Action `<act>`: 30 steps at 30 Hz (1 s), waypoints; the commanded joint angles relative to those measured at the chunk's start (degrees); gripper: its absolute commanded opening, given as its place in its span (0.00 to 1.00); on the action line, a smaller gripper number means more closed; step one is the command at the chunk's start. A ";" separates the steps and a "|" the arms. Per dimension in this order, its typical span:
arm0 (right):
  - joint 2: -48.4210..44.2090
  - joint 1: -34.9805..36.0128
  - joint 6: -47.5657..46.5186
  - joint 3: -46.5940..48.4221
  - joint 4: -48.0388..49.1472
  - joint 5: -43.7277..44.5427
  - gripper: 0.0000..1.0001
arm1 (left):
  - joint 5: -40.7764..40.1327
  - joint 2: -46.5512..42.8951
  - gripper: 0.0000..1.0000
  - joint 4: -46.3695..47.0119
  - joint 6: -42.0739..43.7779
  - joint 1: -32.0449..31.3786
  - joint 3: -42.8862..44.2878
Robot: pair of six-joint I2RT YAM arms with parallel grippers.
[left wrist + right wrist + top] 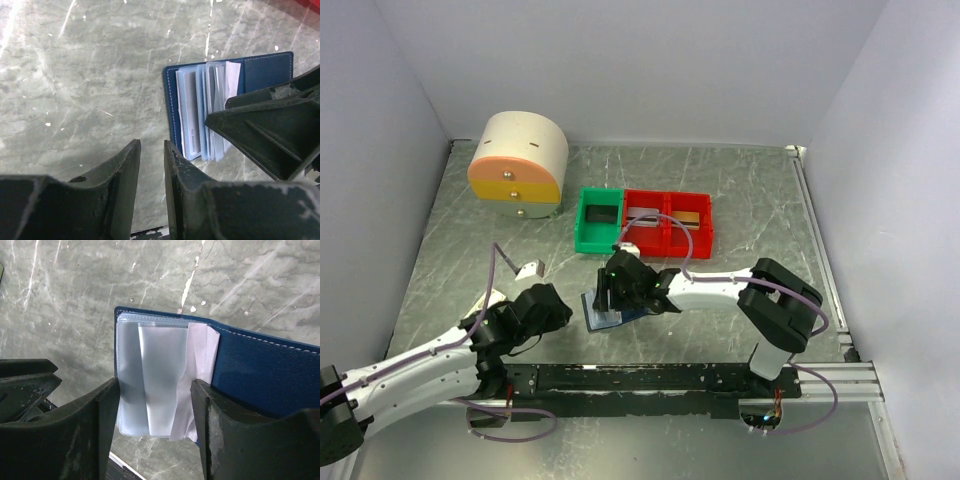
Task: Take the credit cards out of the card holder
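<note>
The card holder (608, 317) lies open on the marble table, navy cover (266, 70) down, with clear sleeves (160, 380) fanned up from it. One pale grey credit card (191, 117) shows in the leftmost sleeve; any other cards are hidden by the sleeves. My right gripper (155, 383) hovers over the holder (265, 370) with its jaws wide, one finger on each side of the sleeve stack. My left gripper (151, 146) sits just left of the holder, over bare table, jaws slightly apart and nothing between them. From above, the left gripper (552, 303) and the right gripper (618, 290) flank the holder.
A green bin (600, 220) and two red bins (668, 222) stand behind the holder. A cream drawer unit (518, 165) with orange and yellow fronts stands back left. A small white piece (530, 268) left of centre is the camera on my left gripper. A black rail (660, 378) runs along the front edge.
</note>
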 commanded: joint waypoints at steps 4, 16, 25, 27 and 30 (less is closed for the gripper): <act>3.05 -0.55 -0.40 -1.25 -5.56 -1.58 0.53 | 2.18 1.58 0.37 4.64 1.53 -0.11 1.20; 3.21 -0.52 -0.95 -0.98 -5.46 -0.81 0.49 | 2.97 2.23 0.37 5.89 2.27 -0.14 1.47; -0.75 -4.12 1.17 -8.53 8.08 -11.70 0.43 | 7.37 4.22 0.37 11.89 4.92 -0.16 1.23; -0.94 -4.55 1.28 -9.32 9.17 -13.26 0.44 | 8.36 4.63 0.37 13.29 5.47 -0.11 1.15; -0.99 -5.11 1.49 -10.27 10.38 -14.48 0.44 | 10.96 5.09 0.38 16.83 7.35 -0.11 0.87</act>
